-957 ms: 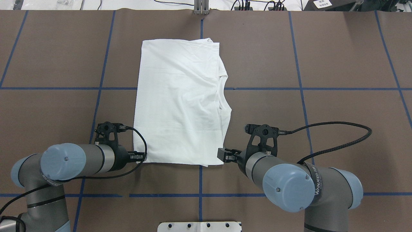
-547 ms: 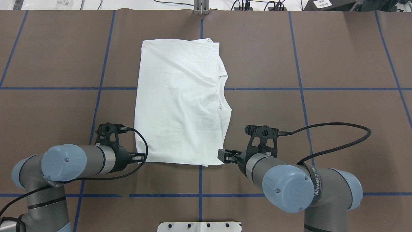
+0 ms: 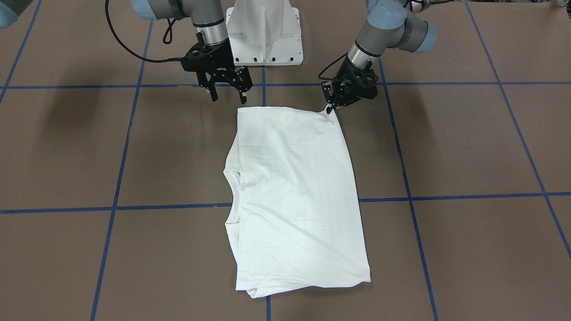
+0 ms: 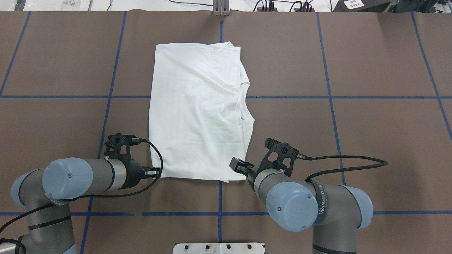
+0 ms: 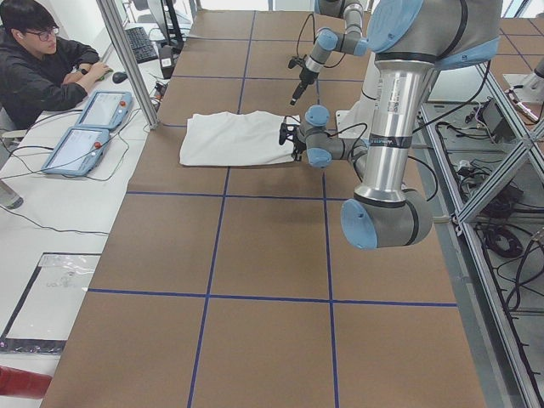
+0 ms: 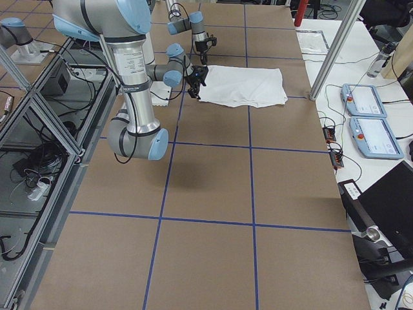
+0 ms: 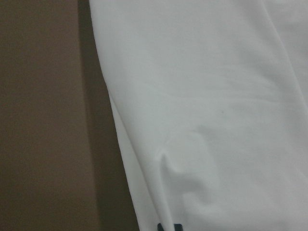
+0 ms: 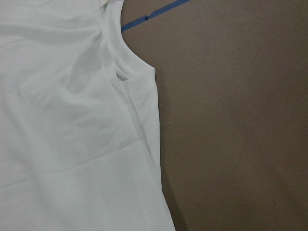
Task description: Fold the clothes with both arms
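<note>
Shirt (image 3: pixel 294 187): folded, lying flat at frame centre; light, limp, will drape.
Left gripper (image 3: pixel 331 108): clamped on the shirt's upper-right corner.
Right gripper (image 3: pixel 228 95): jaws apart beside the upper-left corner, the matching place to grip.

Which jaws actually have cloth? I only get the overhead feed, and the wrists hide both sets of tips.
Observer: Front view: the left arm has its jaws shut on a shirt corner, pinched up into a small peak.
Operator: Other side?
Observer: On the right arm the jaws are open with no cloth between them, just short of the other near corner.
Operator: Anyone close by?
Observer: Left side view: a person is seated at the desk.
</note>
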{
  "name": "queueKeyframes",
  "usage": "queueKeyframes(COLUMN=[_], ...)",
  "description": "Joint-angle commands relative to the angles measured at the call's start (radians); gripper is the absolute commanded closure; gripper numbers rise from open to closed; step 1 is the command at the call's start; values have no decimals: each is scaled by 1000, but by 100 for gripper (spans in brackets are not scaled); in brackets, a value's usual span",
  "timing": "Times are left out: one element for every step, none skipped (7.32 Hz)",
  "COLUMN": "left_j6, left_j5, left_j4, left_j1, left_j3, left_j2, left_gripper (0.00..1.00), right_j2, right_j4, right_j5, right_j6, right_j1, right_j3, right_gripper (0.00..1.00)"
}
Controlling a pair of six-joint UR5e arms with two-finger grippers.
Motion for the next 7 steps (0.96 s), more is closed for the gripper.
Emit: queueKeyframes(left_j6=[0, 0, 0, 0, 0, 0, 0], left_j5=[0, 0, 0, 0, 0, 0, 0], left_j4=[0, 0, 0, 0, 0, 0, 0], left_j1=[0, 0, 0, 0, 0, -2, -2], left_j3=[-9, -9, -11, -11, -17, -17, -17], left_j2=[0, 0, 0, 0, 2, 2, 2], left_gripper=[100, 100, 100, 100, 100, 100, 100], right_j2=[54, 72, 96, 157, 191, 192, 192], right_j4=[-3, -4, -13, -53, -81, -82, -96], right_j5=[1, 4, 7, 8, 8, 8, 8], right_j6=[125, 170, 192, 232, 237, 240, 243], right_j1=[-3, -3, -4, -4, -4, -12, -24], right_j3=[-84, -107, -140, -196, -222, -224, -226], right_gripper=[5, 7, 8, 9, 9, 9, 9])
